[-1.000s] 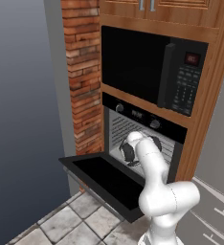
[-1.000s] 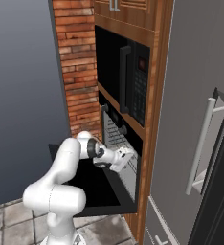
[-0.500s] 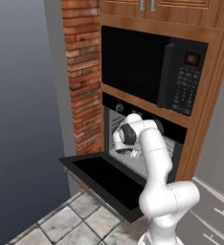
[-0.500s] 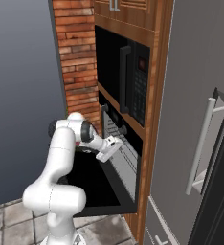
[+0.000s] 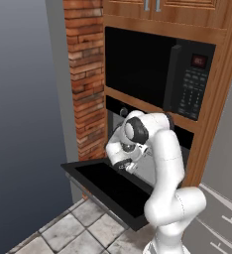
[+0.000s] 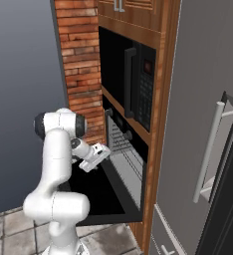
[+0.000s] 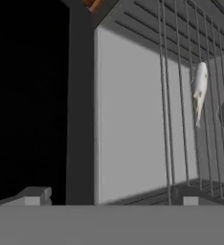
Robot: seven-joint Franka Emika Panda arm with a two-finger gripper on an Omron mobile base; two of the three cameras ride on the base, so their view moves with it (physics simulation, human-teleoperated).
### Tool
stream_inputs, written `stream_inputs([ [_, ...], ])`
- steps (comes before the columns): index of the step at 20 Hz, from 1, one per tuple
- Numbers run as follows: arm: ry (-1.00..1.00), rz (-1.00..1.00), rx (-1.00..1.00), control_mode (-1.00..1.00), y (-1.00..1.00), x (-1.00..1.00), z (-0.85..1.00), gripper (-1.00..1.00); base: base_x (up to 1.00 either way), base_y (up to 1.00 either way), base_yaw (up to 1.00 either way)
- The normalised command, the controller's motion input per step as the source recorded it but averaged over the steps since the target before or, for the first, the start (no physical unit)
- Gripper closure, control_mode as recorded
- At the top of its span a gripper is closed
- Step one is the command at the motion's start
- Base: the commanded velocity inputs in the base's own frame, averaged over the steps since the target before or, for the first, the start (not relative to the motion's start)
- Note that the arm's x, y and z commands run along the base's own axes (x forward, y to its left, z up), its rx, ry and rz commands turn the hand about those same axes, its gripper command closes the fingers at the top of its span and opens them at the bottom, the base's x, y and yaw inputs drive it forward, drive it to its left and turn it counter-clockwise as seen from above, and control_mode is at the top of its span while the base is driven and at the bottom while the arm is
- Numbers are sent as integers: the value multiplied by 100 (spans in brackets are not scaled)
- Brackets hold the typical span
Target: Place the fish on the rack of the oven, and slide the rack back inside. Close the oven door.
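Note:
The small pale fish (image 7: pixel 199 89) lies on the wire rack (image 7: pixel 162 95), which sits inside the oven (image 5: pixel 148 168) between its ribbed grey walls. The black oven door (image 5: pixel 106 184) hangs down flat and open. My gripper (image 5: pixel 126 165) hovers just above the door's inner end, in front of the cavity and short of the rack. In the hand view its fingertips (image 7: pixel 33 194) stand wide apart, open, with nothing between them. From the right base view, the gripper (image 6: pixel 104 153) points toward the oven's opening, with the oven door (image 6: pixel 104 200) below it.
A black microwave (image 5: pixel 160 74) with a keypad sits above the oven. A brick column (image 5: pixel 86 74) stands to the left. A grey fridge (image 6: pixel 208 124) with a bar handle flanks the right. The tiled floor (image 5: pixel 63 232) lies under the door.
The hand has drawn back out of the oven and to the left, and now hangs over the open door. The fish stays on the rack inside.

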Motion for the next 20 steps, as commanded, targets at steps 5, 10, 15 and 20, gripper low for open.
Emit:
stream_inputs([
  [5,-36,0,2,-100,42,-96,92,-100,0,0,0],
  [10,-59,0,13,-100,8,-100,95,-100,0,0,0],
  [15,-46,0,18,-100,32,-100,73,-100,0,0,0],
  [20,-14,0,18,-100,44,-85,94,-100,0,0,0],
])
